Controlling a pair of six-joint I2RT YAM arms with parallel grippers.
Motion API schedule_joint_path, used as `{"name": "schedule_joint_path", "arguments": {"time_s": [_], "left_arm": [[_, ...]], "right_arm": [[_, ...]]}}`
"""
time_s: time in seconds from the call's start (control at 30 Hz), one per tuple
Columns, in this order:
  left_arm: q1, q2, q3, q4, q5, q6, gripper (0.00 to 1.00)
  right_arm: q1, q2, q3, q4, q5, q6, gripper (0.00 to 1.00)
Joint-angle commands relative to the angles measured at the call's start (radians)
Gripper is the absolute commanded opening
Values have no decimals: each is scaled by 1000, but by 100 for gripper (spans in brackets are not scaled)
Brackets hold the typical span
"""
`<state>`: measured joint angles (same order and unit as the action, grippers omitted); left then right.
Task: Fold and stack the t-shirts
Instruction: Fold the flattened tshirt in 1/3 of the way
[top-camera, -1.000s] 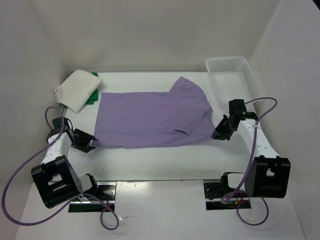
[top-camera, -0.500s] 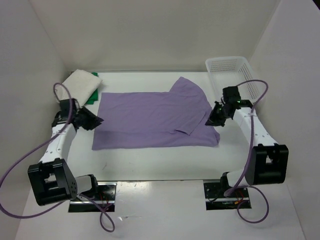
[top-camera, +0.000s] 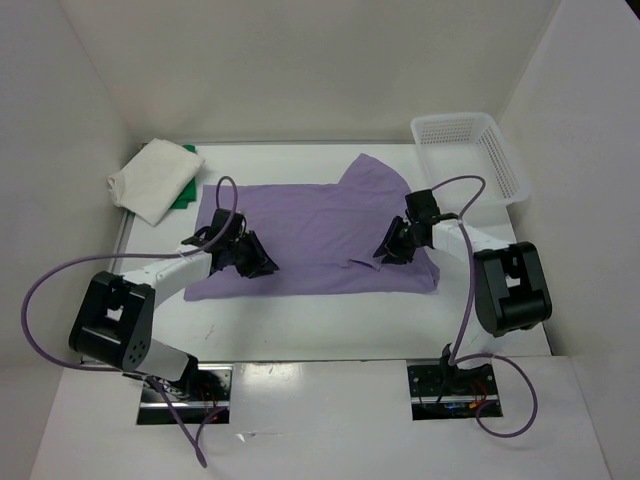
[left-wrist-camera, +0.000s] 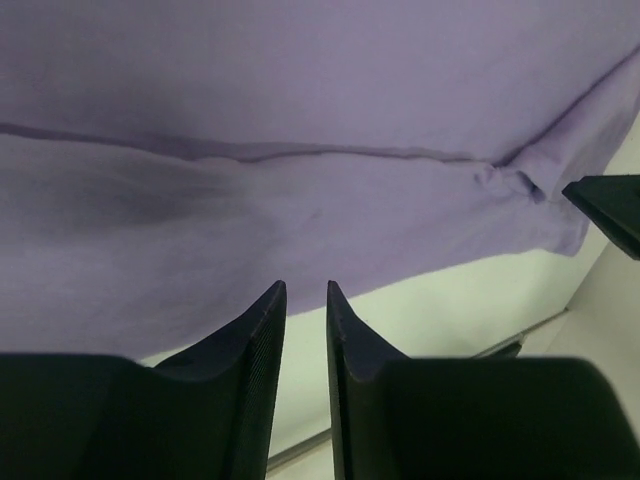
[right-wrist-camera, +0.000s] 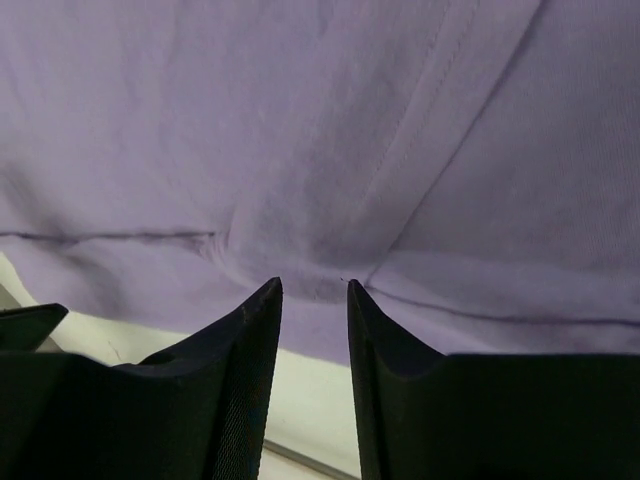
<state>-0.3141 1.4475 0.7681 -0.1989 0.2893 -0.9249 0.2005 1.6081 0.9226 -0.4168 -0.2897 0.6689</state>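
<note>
Reaching inward, two arms are stretching low over one lavender t-shirt (top-camera: 310, 235) lying flat mid-table. The left gripper (top-camera: 264, 267) and right gripper (top-camera: 383, 253) are keeping fingers slightly apart, pinching nothing. One folded white t-shirt (top-camera: 152, 178) is lying on one green t-shirt (top-camera: 186, 196), far-left corner.

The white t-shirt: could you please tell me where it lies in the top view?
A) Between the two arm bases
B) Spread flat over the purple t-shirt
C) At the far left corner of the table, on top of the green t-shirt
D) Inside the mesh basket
C: the folded white t-shirt lies at the far left corner, with the edge of the green t-shirt showing from beneath it.
</note>
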Motion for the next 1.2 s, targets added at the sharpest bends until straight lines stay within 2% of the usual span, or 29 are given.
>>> {"name": "schedule_joint_path", "arguments": {"time_s": [0.0, 0.17, 0.33, 0.6, 0.63, 0.73, 0.8, 0.93, 1.17], "left_arm": [[26, 7, -27, 58, -41, -20, 30], [85, -48, -81, 49, -81, 3, 30], [131, -75, -108, 49, -90, 14, 32], [182, -75, -119, 49, -102, 54, 32], [182, -65, -119, 39, -116, 64, 32], [193, -65, -139, 39, -116, 75, 32], [193, -65, -150, 39, -116, 75, 32], [193, -94, -171, 30, -107, 66, 32], [193, -150, -181, 21, -96, 46, 32]], "right_arm": [[4, 30, -42, 96, 11, 17, 38], [4, 64, -51, 107, -14, 17, 38], [4, 24, -73, 107, 20, 26, 39], [4, 119, -18, 96, -51, 5, 39], [4, 119, -18, 96, -51, 5, 32], [4, 119, 22, 87, -61, 5, 20], [4, 119, 54, 78, -74, 5, 16], [4, 138, 128, 59, -130, 5, 15], [23, 222, 245, 59, -141, 14, 15]]}}
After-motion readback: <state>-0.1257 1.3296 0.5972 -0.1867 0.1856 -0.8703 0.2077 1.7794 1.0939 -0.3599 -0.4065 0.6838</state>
